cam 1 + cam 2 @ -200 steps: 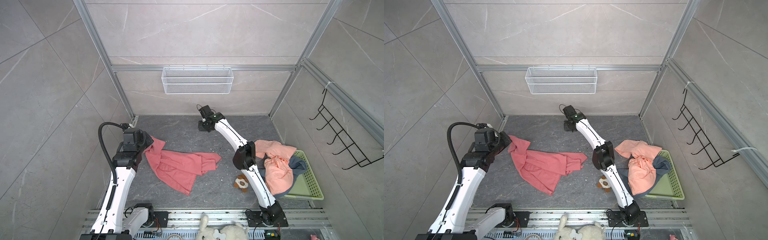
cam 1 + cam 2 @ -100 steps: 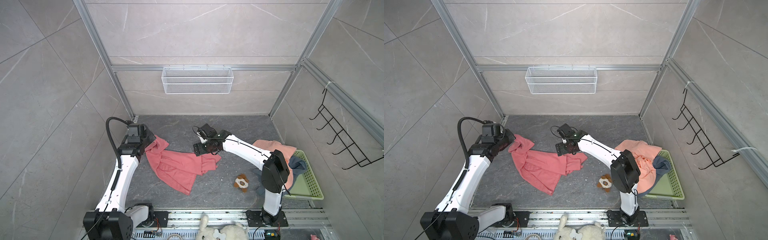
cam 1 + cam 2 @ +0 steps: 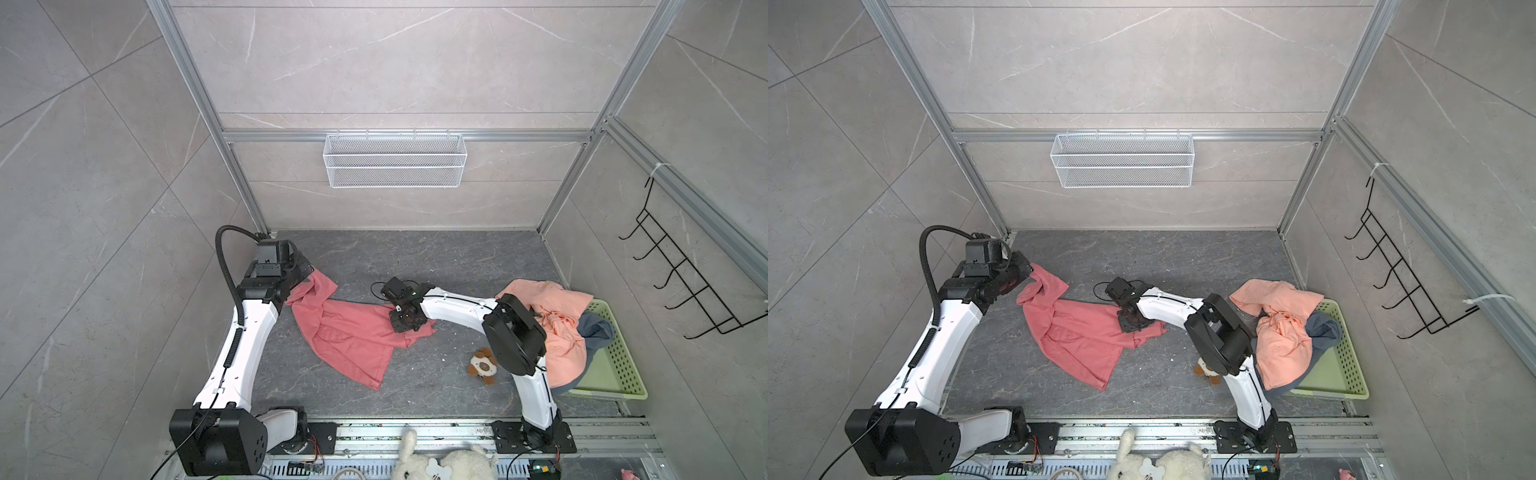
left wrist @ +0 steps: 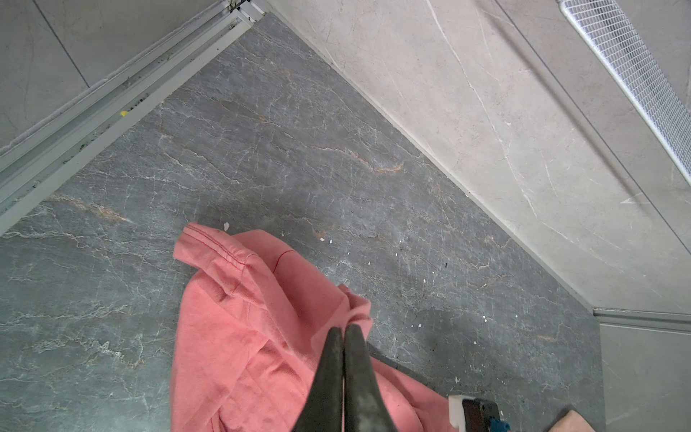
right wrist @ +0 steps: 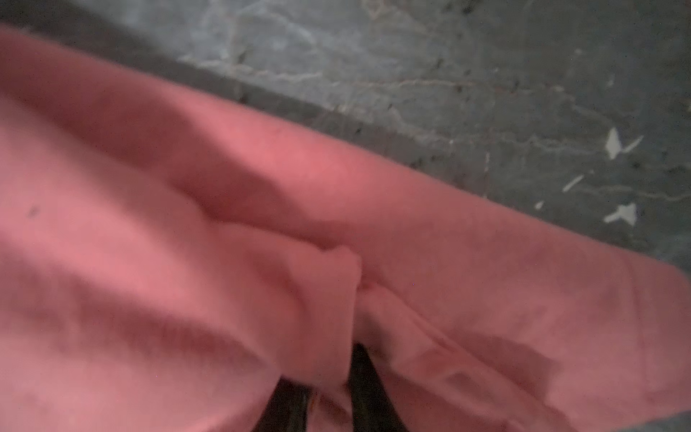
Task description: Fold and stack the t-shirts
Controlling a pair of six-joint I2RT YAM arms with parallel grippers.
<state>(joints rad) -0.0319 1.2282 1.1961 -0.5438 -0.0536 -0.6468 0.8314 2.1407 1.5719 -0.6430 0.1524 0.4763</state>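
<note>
The right hand (image 3: 405, 322) is newly down on the right end of the red tee (image 3: 349, 336). A second ago it was over the bare far part of the bench (image 3: 415, 266). The right wrist view is blurred, but a ridge of red cloth rises between its dark fingers (image 5: 364, 374), so it seems to be pinching a fold there. The left hand (image 4: 344, 329) is pressed together on the tee's left corner, which it holds up near the bench's far left corner, a little farther back than before.

With both ends now gripped, the tee can probably be drawn out flat. It lies crumpled across the middle of the bench, so no fold has started. The peach tees (image 3: 552, 307) and a grey tee (image 3: 596, 332) wait heaped over the basket (image 3: 615, 365) at the right, and nothing is stacked.
</note>
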